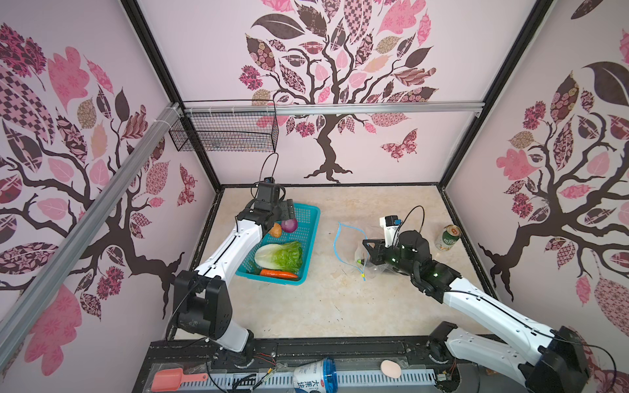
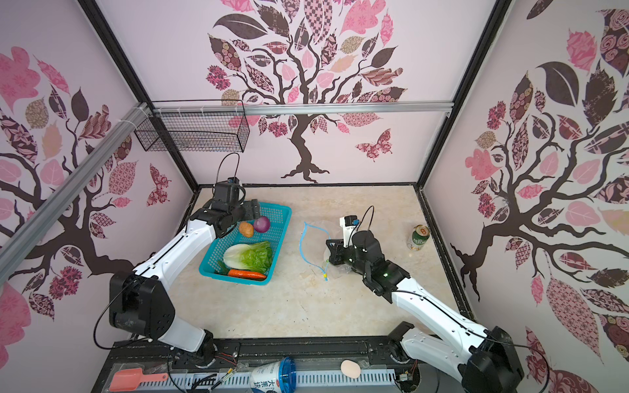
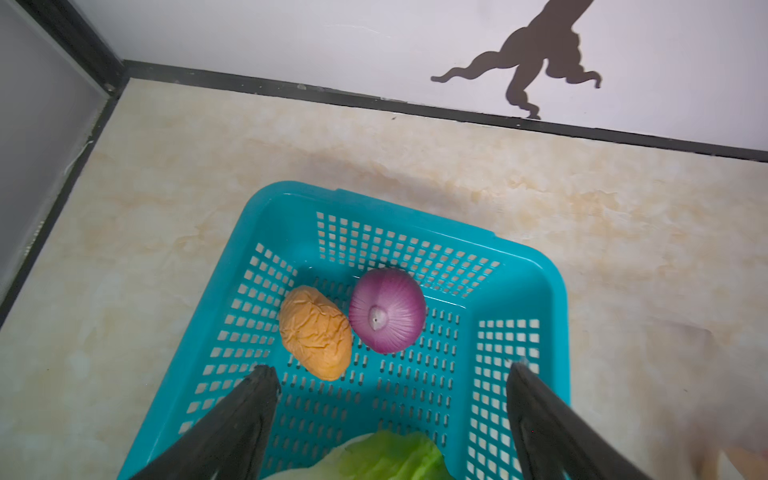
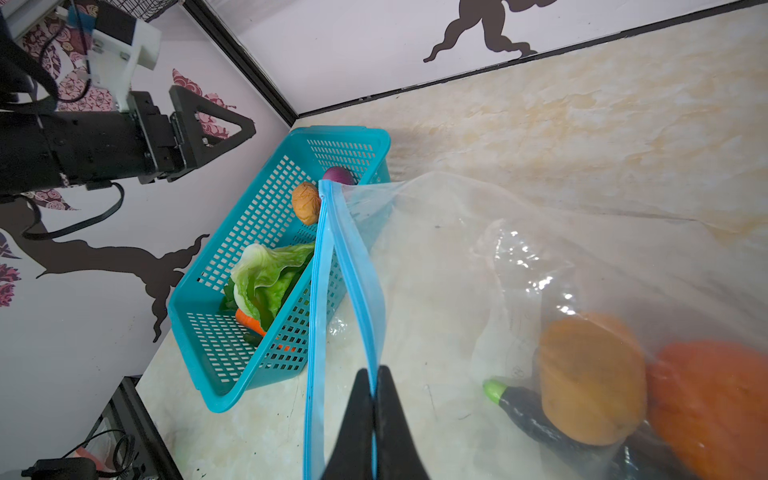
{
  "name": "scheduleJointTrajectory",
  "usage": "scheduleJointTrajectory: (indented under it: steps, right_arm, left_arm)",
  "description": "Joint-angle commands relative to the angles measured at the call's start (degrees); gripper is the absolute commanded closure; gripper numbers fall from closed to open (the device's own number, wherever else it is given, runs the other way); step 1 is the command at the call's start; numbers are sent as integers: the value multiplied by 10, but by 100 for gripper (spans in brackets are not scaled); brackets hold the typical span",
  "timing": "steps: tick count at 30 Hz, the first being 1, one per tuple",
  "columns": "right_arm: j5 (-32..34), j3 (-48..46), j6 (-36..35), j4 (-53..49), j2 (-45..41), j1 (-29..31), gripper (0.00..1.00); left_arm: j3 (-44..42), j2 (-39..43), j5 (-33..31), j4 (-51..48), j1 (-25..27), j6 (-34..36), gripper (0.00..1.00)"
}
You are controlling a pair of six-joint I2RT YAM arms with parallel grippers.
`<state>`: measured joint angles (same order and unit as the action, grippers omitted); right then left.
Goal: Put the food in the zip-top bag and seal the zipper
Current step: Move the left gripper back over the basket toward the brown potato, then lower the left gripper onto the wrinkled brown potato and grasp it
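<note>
Teal perforated basket [image 3: 374, 203], purple onion [image 3: 387, 311], green lettuce [image 1: 284, 255], orange carrot [image 1: 278, 273], light-blue zipper [image 4: 322, 266]

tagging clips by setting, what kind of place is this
Probably a lab test booth: two robot arms at a tabletop, tree-print panels on a metal frame, toy vegetables in a teal basket.

Basket [image 1: 308, 221] is set at left | onion [image 1: 289, 225] and potato [image 1: 276, 230] are kept at its far end, lettuce [image 1: 280, 255] mid, carrot [image 1: 278, 273] at near end | zip-top bag [image 4: 436, 257] is laid right of basket | eggplant [image 4: 528, 411], second potato [image 4: 590, 378], pumpkin [image 4: 715, 399] are held inside | can [image 1: 448, 239] is stood right of bag
</note>
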<state>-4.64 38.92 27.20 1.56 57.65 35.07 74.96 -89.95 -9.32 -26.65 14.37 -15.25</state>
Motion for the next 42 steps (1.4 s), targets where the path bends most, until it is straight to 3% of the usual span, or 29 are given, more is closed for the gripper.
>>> scheduleJointTrajectory:
  steps: [1, 6, 9, 32, 42]
  right_arm:
    - [8, 14, -7, -4, 9, 0, 100]
    - [5, 26, -8, -14, 33, 0, 100]
    - [0, 32, -7, -17, 47, 0, 100]
    - [12, 33, -7, -34, 40, 0, 100]
    - [18, 32, -8, -44, 29, 0, 100]
  left_arm:
    - [23, -12, -29, 10, -9, 30, 15]
    - [-18, -27, -13, 47, -26, 30, 28]
    - [-27, -49, 12, 53, -40, 13, 30]
    - [2, -175, -6, 7, -53, 35, 29]
    - [12, -205, 26, 13, -64, 33, 17]
